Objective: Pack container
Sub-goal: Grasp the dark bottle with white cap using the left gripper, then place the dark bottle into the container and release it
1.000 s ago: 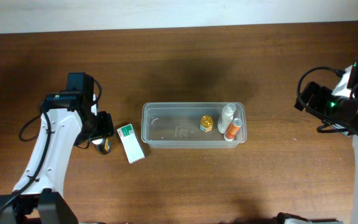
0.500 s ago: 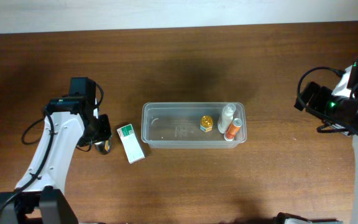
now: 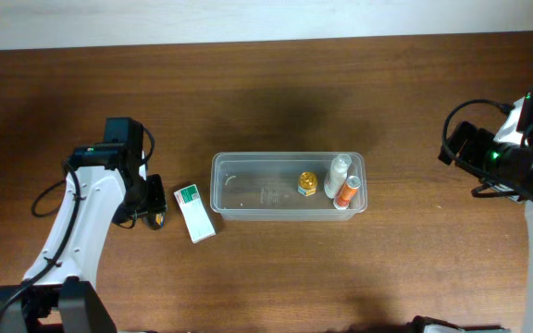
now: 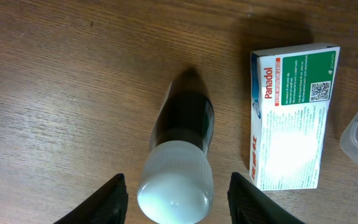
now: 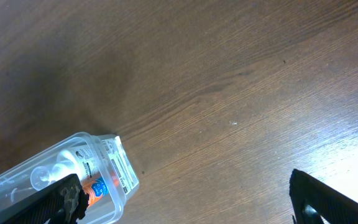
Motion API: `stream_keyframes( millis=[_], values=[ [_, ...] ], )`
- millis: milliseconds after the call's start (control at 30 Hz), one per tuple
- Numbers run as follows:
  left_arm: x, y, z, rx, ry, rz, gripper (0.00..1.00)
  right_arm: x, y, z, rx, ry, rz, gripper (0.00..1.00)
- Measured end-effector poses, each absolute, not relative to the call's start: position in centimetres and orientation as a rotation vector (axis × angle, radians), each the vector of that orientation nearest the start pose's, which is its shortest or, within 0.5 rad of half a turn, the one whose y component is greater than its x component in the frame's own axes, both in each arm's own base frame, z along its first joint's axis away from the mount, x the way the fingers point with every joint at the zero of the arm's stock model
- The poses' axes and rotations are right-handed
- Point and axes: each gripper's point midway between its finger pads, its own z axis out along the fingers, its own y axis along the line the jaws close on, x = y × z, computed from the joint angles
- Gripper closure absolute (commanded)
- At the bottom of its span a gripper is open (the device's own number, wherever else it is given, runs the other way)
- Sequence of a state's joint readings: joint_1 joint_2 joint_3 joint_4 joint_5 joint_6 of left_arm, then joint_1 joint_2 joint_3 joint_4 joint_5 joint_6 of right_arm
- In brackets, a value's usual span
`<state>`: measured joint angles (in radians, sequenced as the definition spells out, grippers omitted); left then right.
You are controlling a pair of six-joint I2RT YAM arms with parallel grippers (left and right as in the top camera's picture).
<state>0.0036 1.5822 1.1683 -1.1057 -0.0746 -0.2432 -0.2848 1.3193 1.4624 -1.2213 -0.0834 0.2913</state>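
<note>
Lower middle of the left wrist view: left gripper (image 4: 178, 182), fingers apart on either side of the white cap of a dark bottle (image 4: 182, 124); we see no contact. The bottle's long axis runs up the frame, away from the hand. Just right of it: white-and-green box (image 4: 291, 118). Centre of the overhead view: container (image 3: 248, 190), lying left to right, beyond the box. We judge the left arm nearer. Right gripper (image 5: 182, 190): fingers wide apart, empty.
</note>
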Motion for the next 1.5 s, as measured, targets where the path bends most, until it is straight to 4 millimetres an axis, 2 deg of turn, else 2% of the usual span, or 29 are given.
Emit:
stream_keyframes(
  millis=[167, 233, 467, 567, 600, 833, 967, 1133, 1267, 1400, 1500],
  values=[
    [28.6, 1.4, 8.9, -0.382, 3.048, 0.103, 0.49, 29.6, -7.2, 24.7, 0.726, 2.546, 0.113, 0.02],
    [28.8, 1.4, 8.9, -0.382, 3.039, 0.101, 0.57, 29.6, -7.2, 24.7, 0.725, 2.546, 0.113, 0.02],
    [28.3, 1.4, 8.0, -0.382, 3.054, 0.104, 0.58, 29.6, -7.2, 24.7, 0.725, 2.546, 0.113, 0.02],
    [28.1, 1.4, 7.9, -0.389, 3.058, 0.103, 0.73, 29.6, -7.2, 24.7, 0.726, 2.546, 0.113, 0.02],
    [28.1, 1.4, 7.9, -0.385, 3.060, 0.105, 0.75, 29.6, -7.2, 24.7, 0.726, 2.546, 0.113, 0.02],
    [28.0, 1.3, 7.9, -0.377, 3.064, 0.100, 0.76, 29.6, -7.2, 24.7, 0.725, 2.546, 0.113, 0.02],
    [28.0, 1.3, 7.9, -0.377, 3.064, 0.099, 0.85, 29.6, -7.2, 24.7, 0.725, 2.546, 0.113, 0.02],
    [27.7, 1.3, 8.3, -0.378, 3.081, 0.103, 0.86, 29.6, -7.2, 24.7, 0.725, 2.547, 0.112, 0.02],
    [28.6, 1.3, 11.1, -0.376, 3.061, 0.095, 0.86, 29.6, -7.2, 24.7, 0.725, 2.546, 0.113, 0.02],
    [30.9, 0.9, 16.4, -0.365, 2.957, 0.046, 0.86, 29.6, -7.2, 24.7, 0.725, 2.546, 0.113, 0.02],
    [32.2, -0.5, 21.1, -0.313, 2.846, -0.034, 0.86, 29.6, -7.2, 24.7, 0.725, 2.546, 0.113, 0.02]
  ],
)
